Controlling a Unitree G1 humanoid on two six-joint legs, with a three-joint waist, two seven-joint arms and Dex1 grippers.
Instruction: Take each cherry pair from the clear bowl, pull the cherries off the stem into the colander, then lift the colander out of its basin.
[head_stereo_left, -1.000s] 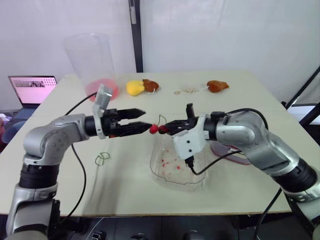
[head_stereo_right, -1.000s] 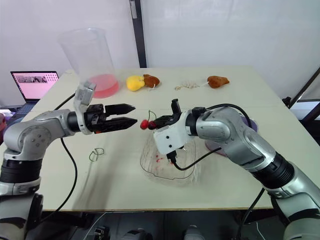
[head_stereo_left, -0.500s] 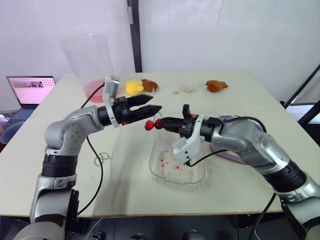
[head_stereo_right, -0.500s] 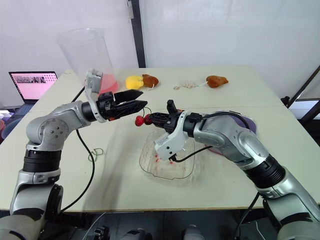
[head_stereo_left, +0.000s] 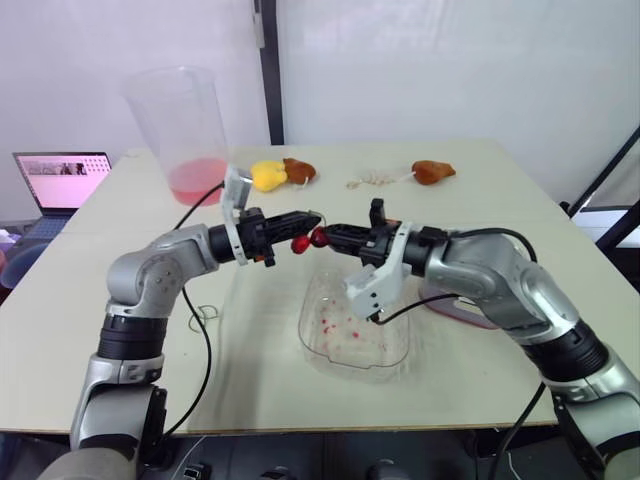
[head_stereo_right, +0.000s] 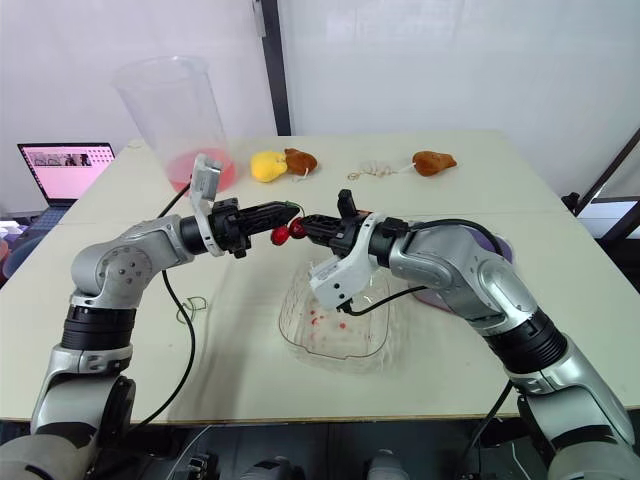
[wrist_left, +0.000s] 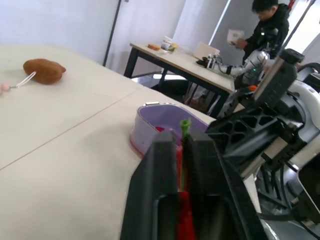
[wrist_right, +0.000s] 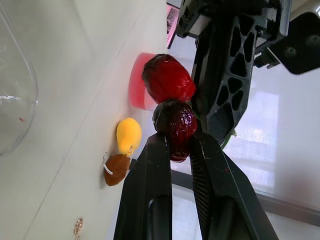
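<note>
Mid-frame, our left gripper (head_stereo_left: 311, 218) pinched the stem (wrist_left: 185, 125) and our right gripper (head_stereo_left: 329, 236) clamped 1 cherry (wrist_right: 174, 125) above the clear bowl (head_stereo_left: 310, 340); pulling there, we judged, risked dropping fruit short of the colander (wrist_left: 150, 117).

Silver arms (head_stereo_left: 150, 278), black cables (head_stereo_left: 207, 345), white wrist brackets (head_stereo_left: 372, 285)

The cherry pair (head_stereo_left: 309, 240) was up in the air, two glossy red cherries side by side above the far rim of the clear bowl (head_stereo_left: 355, 335)! The darker one sat pinched in the right claw (wrist_right: 178, 141), with the green stem caught in the left claw (wrist_left: 182, 137). The bowl lay on the worktop (head_stereo_left: 450, 200), red-speckled inside. Beside it, the purple colander (wrist_left: 150, 117) sat in its pink basin (head_stereo_left: 478, 320).
</note>
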